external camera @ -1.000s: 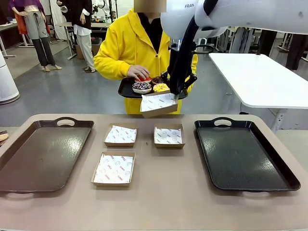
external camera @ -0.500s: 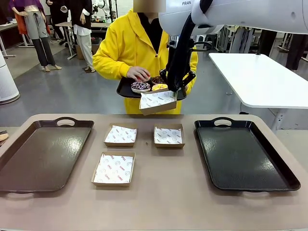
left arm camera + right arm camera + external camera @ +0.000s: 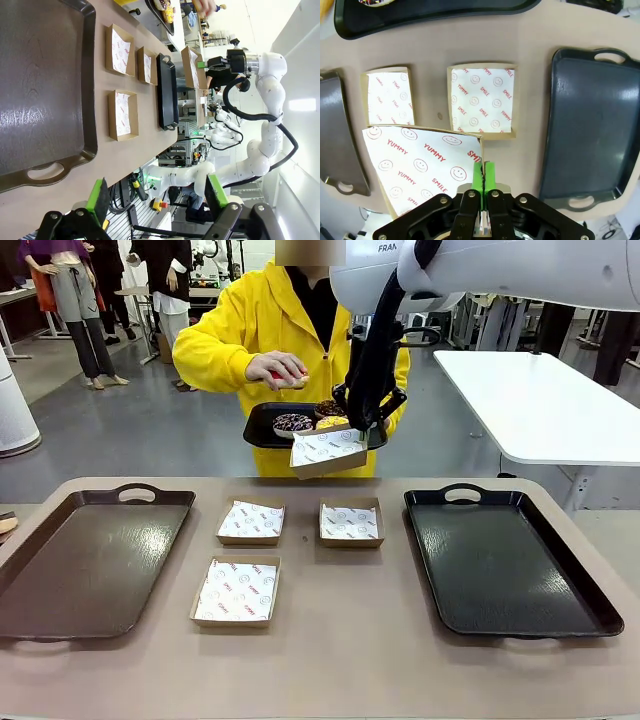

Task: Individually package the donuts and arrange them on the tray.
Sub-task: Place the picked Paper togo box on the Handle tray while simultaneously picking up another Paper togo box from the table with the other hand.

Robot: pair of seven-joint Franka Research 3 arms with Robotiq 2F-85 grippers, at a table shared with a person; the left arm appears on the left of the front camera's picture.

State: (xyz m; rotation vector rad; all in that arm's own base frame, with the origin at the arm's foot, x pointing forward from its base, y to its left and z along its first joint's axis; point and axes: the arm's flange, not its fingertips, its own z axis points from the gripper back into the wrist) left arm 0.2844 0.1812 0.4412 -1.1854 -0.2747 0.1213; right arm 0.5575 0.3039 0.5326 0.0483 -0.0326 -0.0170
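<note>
**Nothing packaged yet**

Front: person's hand point(image 3: 277, 368) holds glossy red ring donut point(image 3: 297, 381) above small black serving tray point(image 3: 262, 427), where three other donuts point(image 3: 293, 423) sit. Right gripper point(image 3: 365, 428) clamps a raised paper-lined cardboard box point(image 3: 328, 452).
Left wrist: left gripper point(image 3: 155, 192) spread wide, empty, beside bare dark tray point(image 3: 45, 75).
Right wrist: counter point(image 3: 535, 90) boxes point(image 3: 482, 100) empty.

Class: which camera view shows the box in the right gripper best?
Right wrist view: the held box is close, liner print legible, right gripper pinching its rim. Front view shows it small; left wrist view, distant and side-on.
</note>
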